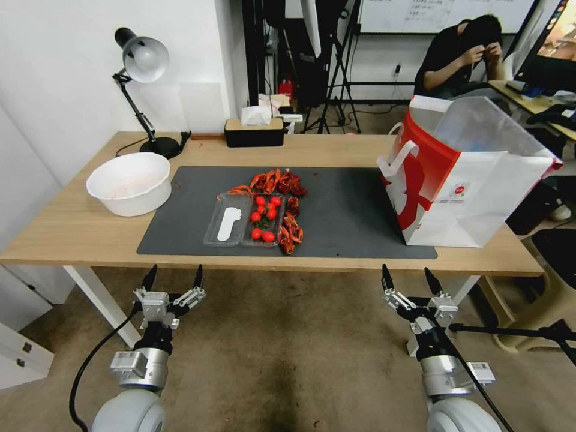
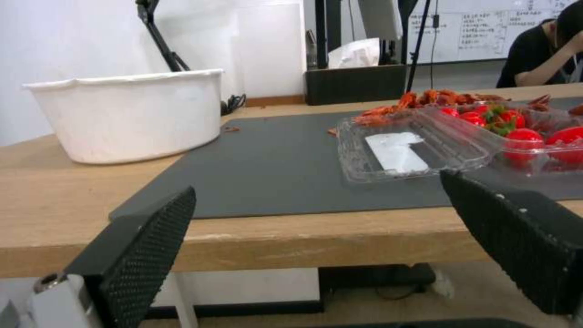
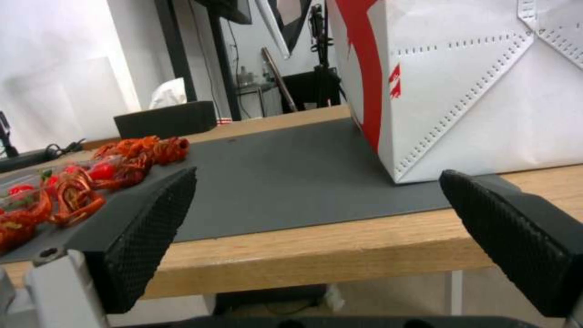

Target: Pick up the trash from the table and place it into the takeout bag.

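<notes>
The trash lies mid-table (image 1: 66, 234) on the dark grey mat (image 1: 348, 210): red crayfish shells (image 1: 279, 180) and an open clear plastic clamshell box (image 1: 231, 225) holding cherry tomatoes (image 1: 264, 216). More shells (image 1: 292, 231) lie just right of the box. The takeout bag (image 1: 474, 192), white with red panels and white handles, stands open at the mat's right end, and its side shows close in the right wrist view (image 3: 473, 91). My left gripper (image 1: 174, 273) and right gripper (image 1: 407, 273) hang open and empty below the table's front edge, over the floor.
A white bowl (image 1: 129, 183) sits on the wood at the left, near in the left wrist view (image 2: 127, 114). A desk lamp (image 1: 141, 60) and a black tissue box (image 1: 254, 131) stand along the back edge. Tripods and another desk stand behind.
</notes>
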Robot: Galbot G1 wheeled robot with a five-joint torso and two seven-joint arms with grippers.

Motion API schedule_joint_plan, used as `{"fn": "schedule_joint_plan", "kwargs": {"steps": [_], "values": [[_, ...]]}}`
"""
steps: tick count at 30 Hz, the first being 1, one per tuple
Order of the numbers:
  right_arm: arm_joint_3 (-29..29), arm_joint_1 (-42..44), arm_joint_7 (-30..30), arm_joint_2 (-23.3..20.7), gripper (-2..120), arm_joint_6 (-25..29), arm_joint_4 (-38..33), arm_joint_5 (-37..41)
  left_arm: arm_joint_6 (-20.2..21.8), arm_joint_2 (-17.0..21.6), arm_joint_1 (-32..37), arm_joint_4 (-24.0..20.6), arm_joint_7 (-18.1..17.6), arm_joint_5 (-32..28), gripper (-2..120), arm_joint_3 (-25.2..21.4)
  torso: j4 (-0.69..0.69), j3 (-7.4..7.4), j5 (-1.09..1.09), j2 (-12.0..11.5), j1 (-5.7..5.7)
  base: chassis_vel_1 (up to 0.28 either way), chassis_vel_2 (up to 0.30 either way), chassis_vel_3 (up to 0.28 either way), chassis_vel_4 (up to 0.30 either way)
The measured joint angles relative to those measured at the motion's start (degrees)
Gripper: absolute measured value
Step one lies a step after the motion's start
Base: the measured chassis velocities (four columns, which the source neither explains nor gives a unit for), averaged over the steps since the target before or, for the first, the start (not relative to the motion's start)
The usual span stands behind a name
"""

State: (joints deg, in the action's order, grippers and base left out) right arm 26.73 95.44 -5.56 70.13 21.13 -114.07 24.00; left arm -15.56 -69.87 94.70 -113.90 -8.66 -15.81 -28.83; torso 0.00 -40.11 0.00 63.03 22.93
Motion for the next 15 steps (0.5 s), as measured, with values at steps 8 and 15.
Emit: {"fn": "schedule_joint_plan", "kwargs": {"steps": [8,15], "values": [[0.02,0.0,0.0,0.0,100,0.0,0.01,-0.08,0.05,0.02,-0.02,0.01,-0.04,-0.01,100,0.02,0.0,0.0,0.0,0.0,0.0,0.0,0.0,0.0,0.0],[0.04,0.0,0.0,-0.01,100,0.0,0.01,-0.11,0.09,0.02,-0.02,0.03,-0.07,-0.03,100,0.04,0.0,0.0,0.0,0.0,-0.01,0.0,0.0,0.0,0.0]]}}
